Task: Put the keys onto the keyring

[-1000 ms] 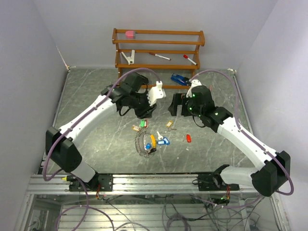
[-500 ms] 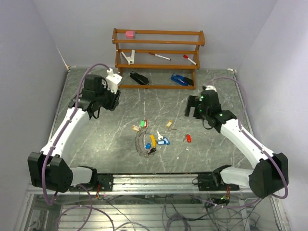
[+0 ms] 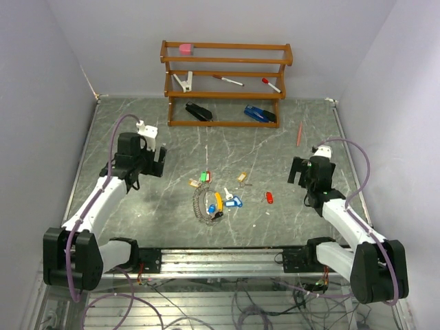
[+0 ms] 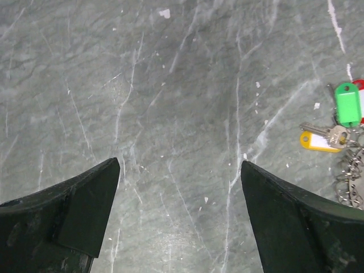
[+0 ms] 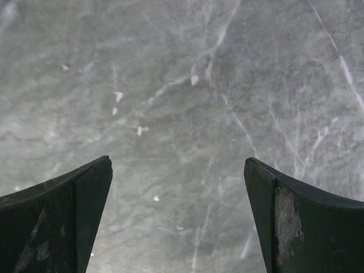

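The keys lie scattered mid-table: green tag (image 3: 203, 177), tan tags (image 3: 194, 183) (image 3: 242, 177), yellow (image 3: 218, 200), blue (image 3: 234, 202), black (image 3: 217, 215) and red (image 3: 269, 197). The keyring (image 3: 200, 203) lies among them as a silver loop. My left gripper (image 3: 157, 163) is open well to their left, over bare table. Its wrist view shows the left gripper (image 4: 180, 164) empty, with the green tag (image 4: 347, 104), a yellow tag (image 4: 315, 141) and the keyring (image 4: 352, 176) at the right edge. My right gripper (image 3: 296, 172) (image 5: 178, 160) is open and empty, right of the red tag.
A wooden rack (image 3: 227, 75) at the back holds markers, a white clip and a pink eraser. A black stapler (image 3: 199, 111) and a blue stapler (image 3: 260, 114) lie on its lowest shelf. A thin red stick (image 3: 299, 133) lies at the back right.
Both arms have drawn back from the keys, the left toward the left side, the right toward the right and nearer. The keys and keyring have not moved.
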{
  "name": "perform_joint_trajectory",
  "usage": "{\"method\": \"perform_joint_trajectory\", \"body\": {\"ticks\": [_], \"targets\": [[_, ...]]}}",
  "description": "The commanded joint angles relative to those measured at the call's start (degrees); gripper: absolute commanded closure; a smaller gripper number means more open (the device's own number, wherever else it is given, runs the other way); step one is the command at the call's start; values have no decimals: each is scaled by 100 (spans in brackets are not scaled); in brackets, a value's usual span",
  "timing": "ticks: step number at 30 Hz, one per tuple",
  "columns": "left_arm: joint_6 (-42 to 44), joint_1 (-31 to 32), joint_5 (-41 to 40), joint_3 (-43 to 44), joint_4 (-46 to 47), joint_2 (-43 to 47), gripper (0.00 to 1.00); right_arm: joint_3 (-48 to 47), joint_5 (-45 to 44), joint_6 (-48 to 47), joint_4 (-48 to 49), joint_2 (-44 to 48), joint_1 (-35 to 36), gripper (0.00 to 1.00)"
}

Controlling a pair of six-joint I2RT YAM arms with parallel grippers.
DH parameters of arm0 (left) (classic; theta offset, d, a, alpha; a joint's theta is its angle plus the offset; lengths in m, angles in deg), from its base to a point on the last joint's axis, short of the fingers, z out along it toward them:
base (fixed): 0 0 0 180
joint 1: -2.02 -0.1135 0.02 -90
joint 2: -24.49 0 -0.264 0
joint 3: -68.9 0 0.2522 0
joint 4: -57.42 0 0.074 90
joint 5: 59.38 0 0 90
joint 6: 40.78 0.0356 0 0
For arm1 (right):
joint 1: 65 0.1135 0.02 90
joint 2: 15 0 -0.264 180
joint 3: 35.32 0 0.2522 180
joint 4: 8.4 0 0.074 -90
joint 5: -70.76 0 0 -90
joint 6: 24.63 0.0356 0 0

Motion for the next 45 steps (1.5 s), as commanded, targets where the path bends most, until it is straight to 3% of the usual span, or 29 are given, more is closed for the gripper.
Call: {"method": "perform_joint_trajectory", "body": {"ticks": [1, 6, 13, 24, 31, 40, 45], "targets": [[-185, -52, -297, -254, 551, 202, 1, 105, -221, -768, 605, 39, -110, 0], [-187, -69, 56, -444, 828, 124, 0, 476, -111, -598, 953, 70, -158, 0], [-231, -102, -261, -570, 1097, -15, 0, 840, -718, -346, 1405, -417, -164, 0], [-377, -142, -440, -784, 1465, 149, 0, 1617, -1341, -190, 1983, 531, -165, 0], [-486, -151, -415, -848, 1577, 182, 0, 2048, -1003, -402, 2113, 1472, -164, 0], [-502, -164, -502, -851, 1565, 235, 0, 2061, -863, -467, 2108, 1493, -160, 0], [-500, -212, -433, -872, 1541, 317, 0, 2184, 45, -932, 2238, 1700, -161, 0]]}}
